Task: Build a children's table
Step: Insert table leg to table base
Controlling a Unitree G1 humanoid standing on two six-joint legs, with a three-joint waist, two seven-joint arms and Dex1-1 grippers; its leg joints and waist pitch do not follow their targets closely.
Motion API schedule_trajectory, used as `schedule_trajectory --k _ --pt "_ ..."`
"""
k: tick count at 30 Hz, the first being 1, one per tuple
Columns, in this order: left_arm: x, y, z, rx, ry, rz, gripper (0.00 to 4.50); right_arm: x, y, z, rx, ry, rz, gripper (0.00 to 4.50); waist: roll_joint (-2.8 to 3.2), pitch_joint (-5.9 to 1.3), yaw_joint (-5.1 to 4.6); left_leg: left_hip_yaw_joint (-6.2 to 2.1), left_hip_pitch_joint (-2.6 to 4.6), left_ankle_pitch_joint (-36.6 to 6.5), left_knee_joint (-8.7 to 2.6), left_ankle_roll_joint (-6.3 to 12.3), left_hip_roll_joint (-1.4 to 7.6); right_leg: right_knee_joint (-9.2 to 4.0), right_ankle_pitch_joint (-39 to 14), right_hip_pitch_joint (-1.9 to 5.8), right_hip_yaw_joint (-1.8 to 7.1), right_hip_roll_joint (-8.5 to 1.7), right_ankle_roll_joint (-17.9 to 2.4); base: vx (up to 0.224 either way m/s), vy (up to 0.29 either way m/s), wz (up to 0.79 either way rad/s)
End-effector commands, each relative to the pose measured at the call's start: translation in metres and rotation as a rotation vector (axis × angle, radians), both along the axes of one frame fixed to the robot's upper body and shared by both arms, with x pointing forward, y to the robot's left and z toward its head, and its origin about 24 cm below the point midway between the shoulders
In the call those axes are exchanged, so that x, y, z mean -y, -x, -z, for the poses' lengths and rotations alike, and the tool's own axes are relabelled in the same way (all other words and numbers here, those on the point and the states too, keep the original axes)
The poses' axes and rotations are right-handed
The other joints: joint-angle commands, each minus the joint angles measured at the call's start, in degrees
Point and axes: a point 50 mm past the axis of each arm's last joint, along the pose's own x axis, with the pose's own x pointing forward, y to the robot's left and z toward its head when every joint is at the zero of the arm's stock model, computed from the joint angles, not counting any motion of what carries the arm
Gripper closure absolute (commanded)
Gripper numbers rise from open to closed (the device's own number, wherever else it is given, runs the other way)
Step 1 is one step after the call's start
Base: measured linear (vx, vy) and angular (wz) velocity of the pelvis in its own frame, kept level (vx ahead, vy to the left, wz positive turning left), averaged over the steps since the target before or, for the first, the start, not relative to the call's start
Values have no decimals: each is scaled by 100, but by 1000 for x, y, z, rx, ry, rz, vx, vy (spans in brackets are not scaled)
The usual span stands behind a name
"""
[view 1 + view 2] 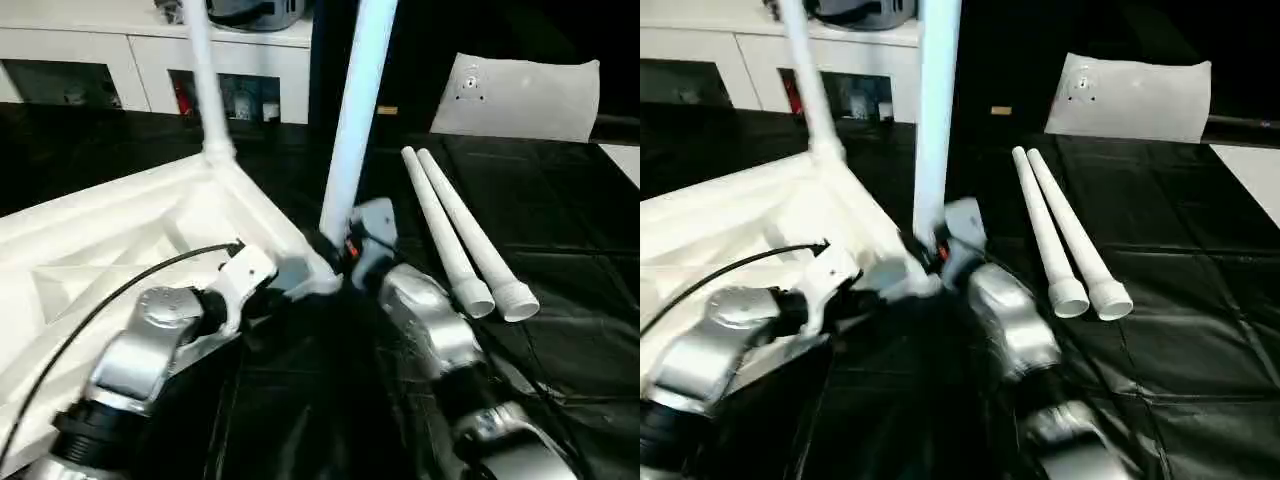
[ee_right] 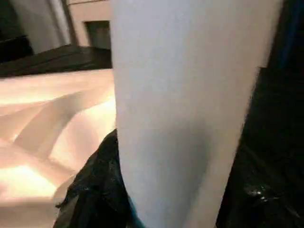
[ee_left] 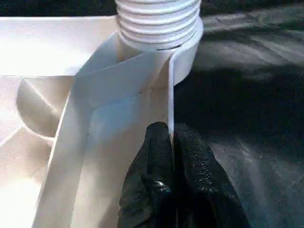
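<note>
Your table top (image 1: 120, 240) lies upside down, ribbed underside up, on the left part of the black-covered surface (image 1: 560, 230). Your left hand (image 3: 173, 156) is clamped shut on the thin rim wall of the top, just beside the near corner socket (image 3: 183, 57), one black finger (image 3: 152, 156) on each side of the wall. The threaded end of a leg sits at that socket; whether it's fully seated I can't tell. That leg (image 1: 355, 110) stands upright at the near corner, and your right hand (image 1: 345, 250) is gripping it low down, fingers around the shaft. A second leg (image 1: 205, 80) stands upright in the far corner socket. Two loose legs (image 1: 455, 235) lie side by side and touching on the surface right of the top, wide ends towards you. White cabinet (image 1: 130, 50) runs behind the surface's far edge.
</note>
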Motion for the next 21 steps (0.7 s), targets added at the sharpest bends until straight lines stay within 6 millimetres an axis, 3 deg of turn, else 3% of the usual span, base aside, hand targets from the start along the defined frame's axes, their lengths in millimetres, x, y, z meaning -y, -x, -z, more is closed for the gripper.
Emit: schedule_trajectory --k 1,5,10,12,18,21 --pt "24 5 -10 42 16 78 450 1 12 37 -180 55 24 260 91 -244 22 -69 39 -796 -372 67 270 -398 131 207 228 -388 -1293 0 0 0" --pt "23 1 -10 51 -15 45 450 -6 15 39 -183 55 5 260 83 -248 61 -59 35 -717 -366 49 253 -384 383 220 222 -374 -1198 0 0 0" --pt "18 -4 -10 57 -30 11 450 -7 15 39 -167 53 -9 260 97 -247 57 -72 46 -979 -379 -59 250 -418 3 216 228 -388 -1113 0 0 0" --pt "17 -5 -10 63 -30 9 450 -7 15 38 -157 46 -15 260 103 -249 57 -72 44 -956 -377 -64 250 -415 83 215 227 -382 -1109 0 0 0" --pt "7 -7 -11 113 -37 67 450 13 16 27 -66 -7 -23 260 108 -285 93 -71 40 -615 -340 51 239 -360 761 249 221 -363 -1126 0 0 0" --pt "1 -10 -16 160 -12 150 450 26 23 26 -43 -51 -57 260 123 -278 122 -68 39 -641 -342 141 239 -361 871 260 220 -364 -1136 0 0 0"
